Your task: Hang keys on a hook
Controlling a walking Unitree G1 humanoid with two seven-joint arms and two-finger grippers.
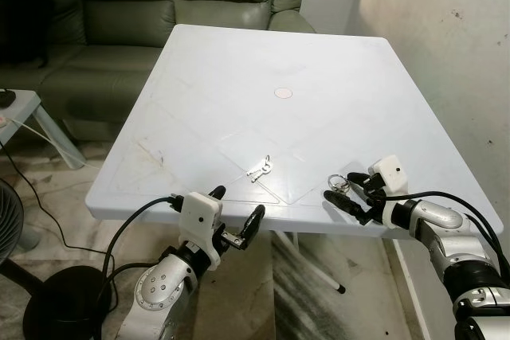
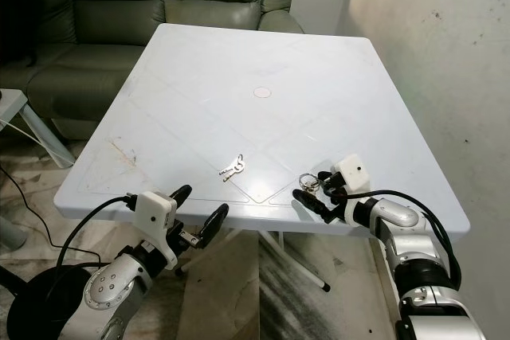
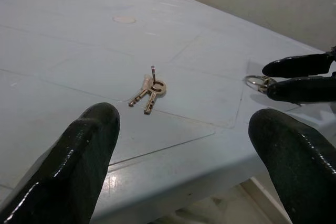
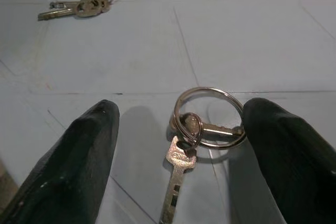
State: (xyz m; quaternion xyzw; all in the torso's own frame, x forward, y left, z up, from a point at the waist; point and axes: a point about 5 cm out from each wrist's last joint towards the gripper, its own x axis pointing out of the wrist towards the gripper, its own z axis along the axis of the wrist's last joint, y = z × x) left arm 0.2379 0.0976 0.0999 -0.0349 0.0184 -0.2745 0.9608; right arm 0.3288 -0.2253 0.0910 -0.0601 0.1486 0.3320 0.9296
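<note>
Right gripper: fingers spread apart, low over the table's near edge toward its right corner, straddling the ringed keys.
Ringed keys: flat on the table between the two black fingers, one fingertip just beside the large ring.
Second key bunch: loose on the table near the middle of the near edge.
Left gripper: fingers apart, holding nothing, just off the near edge.
Table: white.
Sofa: green, beyond the far edge.
</note>
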